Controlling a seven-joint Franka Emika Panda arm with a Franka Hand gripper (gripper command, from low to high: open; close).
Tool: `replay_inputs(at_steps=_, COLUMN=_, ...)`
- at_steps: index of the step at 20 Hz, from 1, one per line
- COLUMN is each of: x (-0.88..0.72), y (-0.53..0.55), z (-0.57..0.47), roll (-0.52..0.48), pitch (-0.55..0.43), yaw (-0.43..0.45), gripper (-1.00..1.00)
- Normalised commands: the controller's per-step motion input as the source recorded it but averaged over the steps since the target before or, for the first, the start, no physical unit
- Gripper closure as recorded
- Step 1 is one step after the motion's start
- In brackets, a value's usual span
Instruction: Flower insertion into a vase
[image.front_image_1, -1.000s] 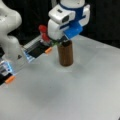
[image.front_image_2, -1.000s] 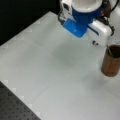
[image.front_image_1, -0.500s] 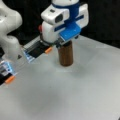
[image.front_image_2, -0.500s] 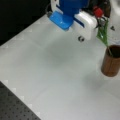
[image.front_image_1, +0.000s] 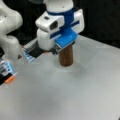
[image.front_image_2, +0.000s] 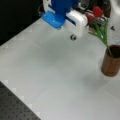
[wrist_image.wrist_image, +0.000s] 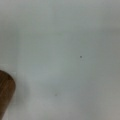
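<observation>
Currently, vase (image.front_image_2: 111, 64) seen upright on table (image.front_image_2: 50, 75), at front view's right; in both front views brown cylinder stands clear of table edges. Flower (image.front_image_2: 100, 23), red bloom with green stem, seen with stem foot inside vase mouth, leaning toward front view's left. Pincer (image.front_image_2: 87, 18) hidden behind blue-white wrist housing, near bloom; fingers apart or clamped cannot be told. Risk judged: leaning stem levered against rim, vase tipped; bloom snagged if wrist is swung. Wrist view: vase edge only.
</observation>
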Motion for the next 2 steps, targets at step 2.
replay_inputs(at_steps=2, x=-0.11, y=-0.13, z=-0.20, roll=-0.002, pitch=-0.168, yaw=0.160, gripper=-1.00)
